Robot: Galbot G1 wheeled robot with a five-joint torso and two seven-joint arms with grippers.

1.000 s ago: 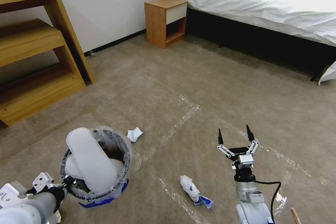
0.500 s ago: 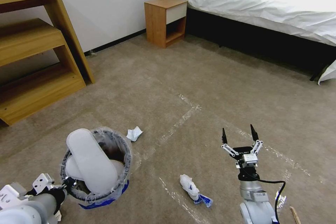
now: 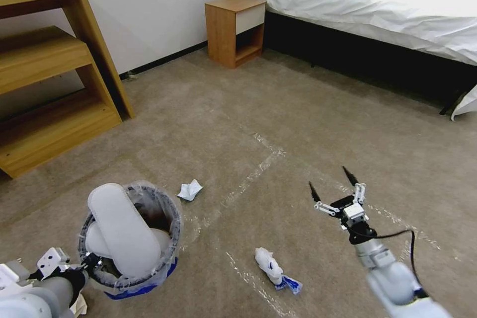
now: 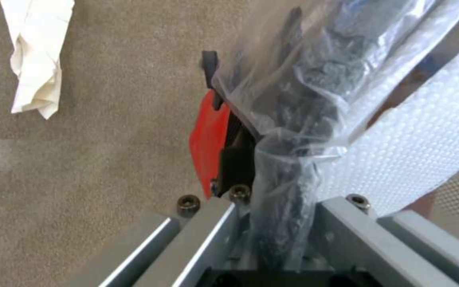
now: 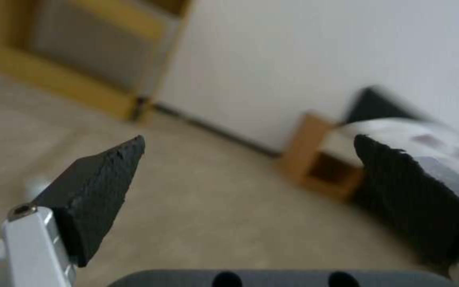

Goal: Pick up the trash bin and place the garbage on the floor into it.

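One trash bin [image 3: 130, 251] at lower left of the head view, clear bag liner over the rim, blue print on the bag's lower edge. Left gripper [image 3: 92, 262] pinched shut on the near rim; the left wrist view shows the bunched liner [image 4: 293, 119] clamped between the jaws.

In the bin: two white slippers, one [image 3: 121, 231] standing tilted above the rim, the second [image 3: 97, 241] tucked lower behind it.

Loose on the floor [image 3: 248, 109]: three pieces in the head view. One crumpled white paper [image 3: 190, 190] just beyond the bin, one white wad with blue wrapper [image 3: 275, 269] between the arms. The left wrist view shows the third, a white tissue [image 4: 36, 52], on the carpet beside the bin. Tape lines cross the carpet.

Right gripper [image 3: 332, 186] hovers over the carpet right of the wad, fingers spread wide, nothing held.

Versus 0.5 s ago: right gripper now tilted, leaning up-left, arm swung out to the right. Bin and left gripper shifted slightly left. Floor litter unchanged. The wooden stick at the bottom-right edge is now behind the arm.
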